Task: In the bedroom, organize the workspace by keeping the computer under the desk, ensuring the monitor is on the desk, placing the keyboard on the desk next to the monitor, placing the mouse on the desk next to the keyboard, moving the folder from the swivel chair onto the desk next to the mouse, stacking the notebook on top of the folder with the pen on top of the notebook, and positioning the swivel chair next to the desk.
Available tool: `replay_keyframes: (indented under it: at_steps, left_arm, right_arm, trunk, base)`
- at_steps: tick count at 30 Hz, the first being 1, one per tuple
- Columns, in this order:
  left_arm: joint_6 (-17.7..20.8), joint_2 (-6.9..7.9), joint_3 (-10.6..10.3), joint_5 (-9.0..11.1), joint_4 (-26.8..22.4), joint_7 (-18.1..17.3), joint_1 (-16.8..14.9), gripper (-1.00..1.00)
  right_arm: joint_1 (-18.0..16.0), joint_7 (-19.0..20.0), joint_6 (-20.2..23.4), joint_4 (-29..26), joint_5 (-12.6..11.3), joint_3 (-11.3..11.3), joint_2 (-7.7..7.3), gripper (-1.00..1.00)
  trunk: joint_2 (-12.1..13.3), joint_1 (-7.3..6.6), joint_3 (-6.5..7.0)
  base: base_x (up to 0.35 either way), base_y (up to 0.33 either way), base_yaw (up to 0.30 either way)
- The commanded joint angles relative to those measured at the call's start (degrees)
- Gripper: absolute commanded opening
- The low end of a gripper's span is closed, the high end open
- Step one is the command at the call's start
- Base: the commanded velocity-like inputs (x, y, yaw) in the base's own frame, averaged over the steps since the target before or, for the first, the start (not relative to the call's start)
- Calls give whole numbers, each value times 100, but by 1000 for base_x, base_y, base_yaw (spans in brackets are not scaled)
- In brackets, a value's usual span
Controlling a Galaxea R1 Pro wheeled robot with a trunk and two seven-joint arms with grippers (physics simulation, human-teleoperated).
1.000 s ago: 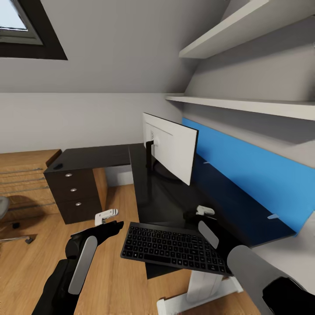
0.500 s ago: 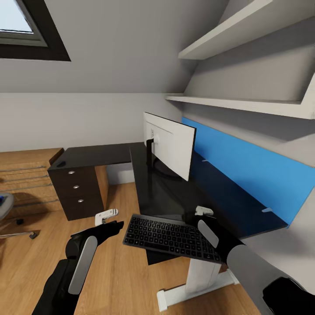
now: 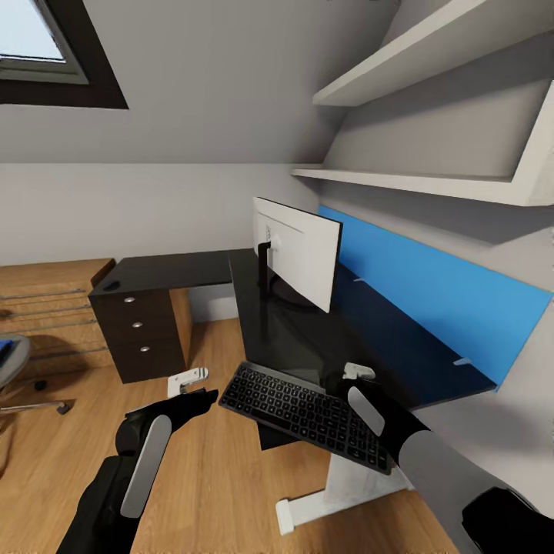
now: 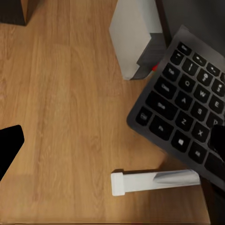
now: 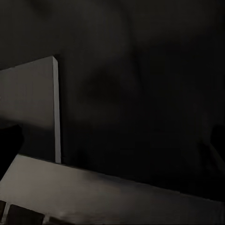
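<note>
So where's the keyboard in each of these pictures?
Head view: keyboard low in the middle, tilted, at the desk's near end, by the right gripper.
Left wrist view: its corner and keys at the right, above the wooden floor.
Right wrist view: too dark to make it out.
Shared landmark: the desk's white leg.

You get soft, even daylight in the head view, brightest at the skylight (image 3: 35,35); the glossy bench (image 3: 308,346) mirrors the monitor (image 3: 296,258) beyond your right end effector (image 3: 355,373). Edges look slightly smeared. The right wrist view is very dim.
</note>
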Motion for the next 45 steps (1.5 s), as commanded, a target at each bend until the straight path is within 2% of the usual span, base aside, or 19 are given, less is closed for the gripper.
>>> replay_keyframes:
  at_steps: [1, 10, 16, 25, 30, 34, 38, 41, 43, 45]
  left_arm:
    - [15, -1, -3, 60, 5, 57, -4, 100]
    - [12, -1, -5, 64, 89, 43, -4, 100]
    - [7, -9, -11, 53, 88, 69, -4, 100]
    - [12, -15, -20, 46, 89, 75, -4, 100]
    - [15, -13, -26, 44, 90, 81, -4, 100]
    - [11, -14, -27, 43, 90, 77, -4, 100]
    - [8, -17, -28, 43, 88, 72, -4, 100]
    - [7, -18, -29, 42, 85, 64, -4, 100]
    - [7, -15, -29, 42, 87, 57, -4, 100]
    - [5, -13, -28, 42, 85, 54, -4, 100]
  right_arm:
    - [-5, -52, 14, -14, -53, 47, -9, 100]
    - [-5, -52, -3, -14, -53, 43, -13, 100]
    - [-5, -52, -73, -30, -47, 49, -17, 100]
    - [-2, -101, -429, -130, -44, 59, -22, 100]
    - [76, -232, -459, -667, -46, 57, -83, 100]
    - [350, -518, -458, -1297, -55, 59, -213, 100]
    - [678, -691, -443, -1972, -59, 60, -323, 100]
    - [1157, -781, -435, -2831, -61, 60, -470, 100]
    - [1386, -807, -430, -3197, -61, 57, -511, 100]
    - [1477, -817, -425, -3348, -70, 55, -526, 100]
  trunk:
    - [-4, -2, -6]
    - [-4, -2, -6]
    - [237, -134, 101]
    - [598, -331, 263]
    - [798, -441, 353]
    - [959, -529, 425]
    - [1119, -617, 496]
    - [1119, -617, 496]
    - [1119, -617, 496]
    - [1119, -617, 496]
  base:
    - [-194, 0, 0]
    - [-118, 0, 0]
    - [-3, 0, 0]
    - [0, 0, 0]
    - [0, 0, 0]
    - [0, 0, 0]
    - [0, 0, 0]
    - [0, 0, 0]
    - [0, 0, 0]
    - [0, 0, 0]
